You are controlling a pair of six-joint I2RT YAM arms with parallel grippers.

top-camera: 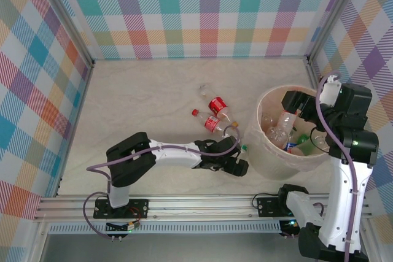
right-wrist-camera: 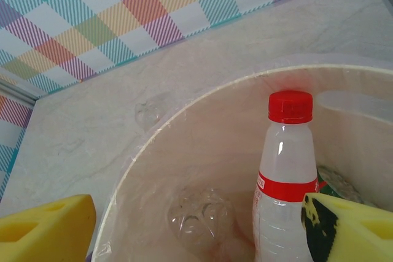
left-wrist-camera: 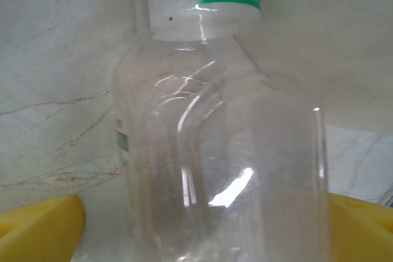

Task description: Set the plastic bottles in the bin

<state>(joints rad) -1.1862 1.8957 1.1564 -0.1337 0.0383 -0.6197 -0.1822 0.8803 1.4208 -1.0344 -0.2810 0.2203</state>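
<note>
Your left claw (left-wrist-camera: 206, 213) stands wide, straddling a green-topped bottle (left-wrist-camera: 221, 139). The left yellow finger (left-wrist-camera: 40, 228) sits apart from the clear wall, and the right one is right at its edge. The bottle's long axis runs up the wrist frame, with the green end at top centre and the base cut off by the bottom edge. From above, the bottle lies on the counter (top-camera: 141, 102) just left of the bin (top-camera: 261, 159). It is mostly hidden under the claw, its green tip poking out beside the bin's wall.

Your right claw (right-wrist-camera: 199, 213) hangs over the bin, spread wide and gripping nothing. A red-capped bottle (right-wrist-camera: 285, 170) stands upright inside, cap up. Its lower right side is hidden behind the right finger, and you cannot tell whether the two touch. A crushed clear bottle (right-wrist-camera: 190, 228) lies low in the bin, its shape hard to read.

Further left at frame centre, a red-labelled bottle (top-camera: 218, 106) and a second labelled bottle (top-camera: 207, 122) lie slanting from upper left to lower right. A faint clear bottle (top-camera: 202, 91) lies above them.
</note>
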